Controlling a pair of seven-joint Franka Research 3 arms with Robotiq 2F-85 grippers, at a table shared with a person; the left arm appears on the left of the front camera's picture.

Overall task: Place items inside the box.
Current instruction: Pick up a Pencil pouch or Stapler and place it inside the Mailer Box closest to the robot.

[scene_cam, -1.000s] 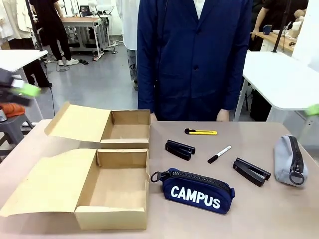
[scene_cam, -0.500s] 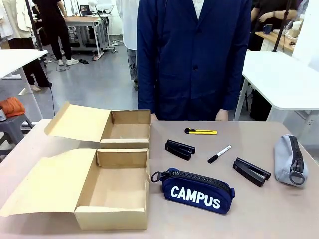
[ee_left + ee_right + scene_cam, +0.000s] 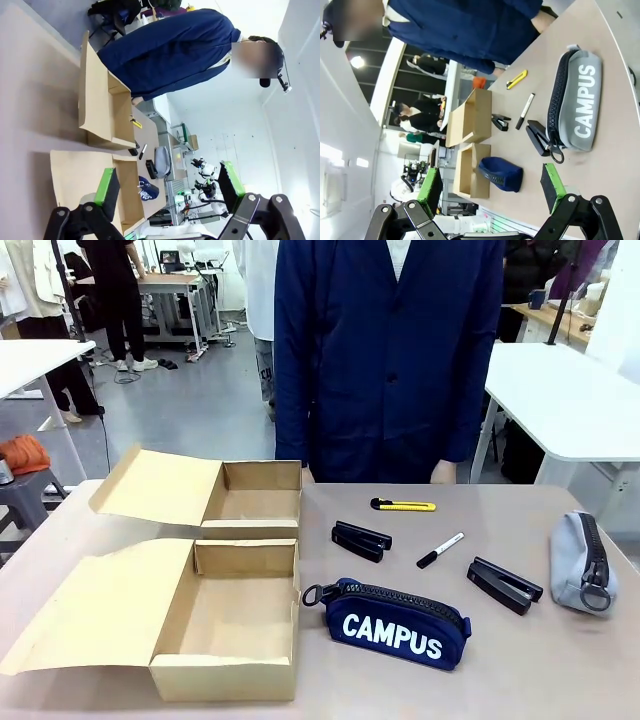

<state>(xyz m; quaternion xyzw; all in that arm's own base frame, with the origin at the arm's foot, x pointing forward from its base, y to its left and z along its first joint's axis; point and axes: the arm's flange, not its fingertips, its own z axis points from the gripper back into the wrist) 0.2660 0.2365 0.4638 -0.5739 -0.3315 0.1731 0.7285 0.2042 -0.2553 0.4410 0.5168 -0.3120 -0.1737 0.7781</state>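
Left gripper (image 3: 168, 182): jaws spread wide, nothing between them, well clear of the tan table (image 3: 560, 670); right gripper (image 3: 491, 186): likewise spread and empty.

The long brown cardboard box with the wide hinged flap (image 3: 225, 680) lies open at the near left and looks empty; the shorter cardboard box (image 3: 250, 528) sits just behind it.

All the items lie on the table to the right of the box:

- Navy fabric zip pouch lettered "CAMPUS" (image 3: 395, 625), just beside the box: probably soft and liable to sag; grip across the middle of the body, not the zip pull.
- Two black staplers (image 3: 361, 540) (image 3: 504, 585): rigid, likely dense and smooth; pinch across the flanks at mid-length.
- Black-capped white marker pen (image 3: 440, 550): light, round, apt to roll; close squarely across the barrel.
- Slim yellow utility knife (image 3: 403, 505), farthest back: flat and low; take it by the long edges.
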